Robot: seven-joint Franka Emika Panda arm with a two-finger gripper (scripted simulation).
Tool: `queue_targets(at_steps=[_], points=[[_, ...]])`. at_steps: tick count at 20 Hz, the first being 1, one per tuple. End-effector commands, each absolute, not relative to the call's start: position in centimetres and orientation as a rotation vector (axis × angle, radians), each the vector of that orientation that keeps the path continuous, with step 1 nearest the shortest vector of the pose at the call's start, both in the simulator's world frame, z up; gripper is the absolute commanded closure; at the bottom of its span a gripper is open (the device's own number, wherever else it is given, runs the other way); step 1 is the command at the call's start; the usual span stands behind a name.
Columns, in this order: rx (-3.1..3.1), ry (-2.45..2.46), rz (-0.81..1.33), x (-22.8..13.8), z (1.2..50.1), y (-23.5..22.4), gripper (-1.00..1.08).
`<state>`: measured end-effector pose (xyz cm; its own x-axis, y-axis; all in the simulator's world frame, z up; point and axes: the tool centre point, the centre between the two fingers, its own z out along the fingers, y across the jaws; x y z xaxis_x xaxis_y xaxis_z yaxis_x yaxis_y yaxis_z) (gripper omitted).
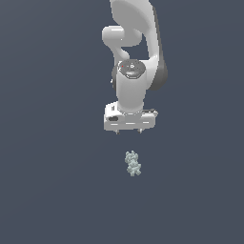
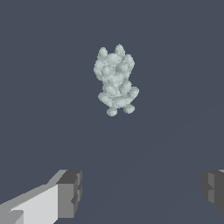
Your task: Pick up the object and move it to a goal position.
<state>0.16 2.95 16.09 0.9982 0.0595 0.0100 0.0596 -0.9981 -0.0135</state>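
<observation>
Your white gripper (image 1: 128, 132): jaws spread wide, empty. Small pale grey-green knobbly cluster (image 1: 133, 163) on dark desk (image 1: 47, 190), at 6 o'clock of jaws in exterior view, apart. Long axis 12–6.

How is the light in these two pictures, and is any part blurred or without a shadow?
Exterior view: even, flat light; the arm shows soft shading, and the small knobbly cluster throws no clear shadow on the dark floor. Wrist view: the cluster is sharp and its bumps are softly shaded; the gripper fingers are cut off by the picture's edge; no glare, no blur.
</observation>
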Motion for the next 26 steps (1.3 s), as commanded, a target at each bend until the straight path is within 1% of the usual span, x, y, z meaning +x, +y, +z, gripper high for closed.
queue_targets(at_steps=[1, 16, 26], points=[[-3.126, -0.093, -0.015, 0.2, 16.1, 3.0, -0.92], [-3.117, -0.149, 0.009, -0.1, 15.6, 3.9, -0.92], [-3.119, -0.196, 0.007, 2.3, 14.7, 4.2, -0.92]])
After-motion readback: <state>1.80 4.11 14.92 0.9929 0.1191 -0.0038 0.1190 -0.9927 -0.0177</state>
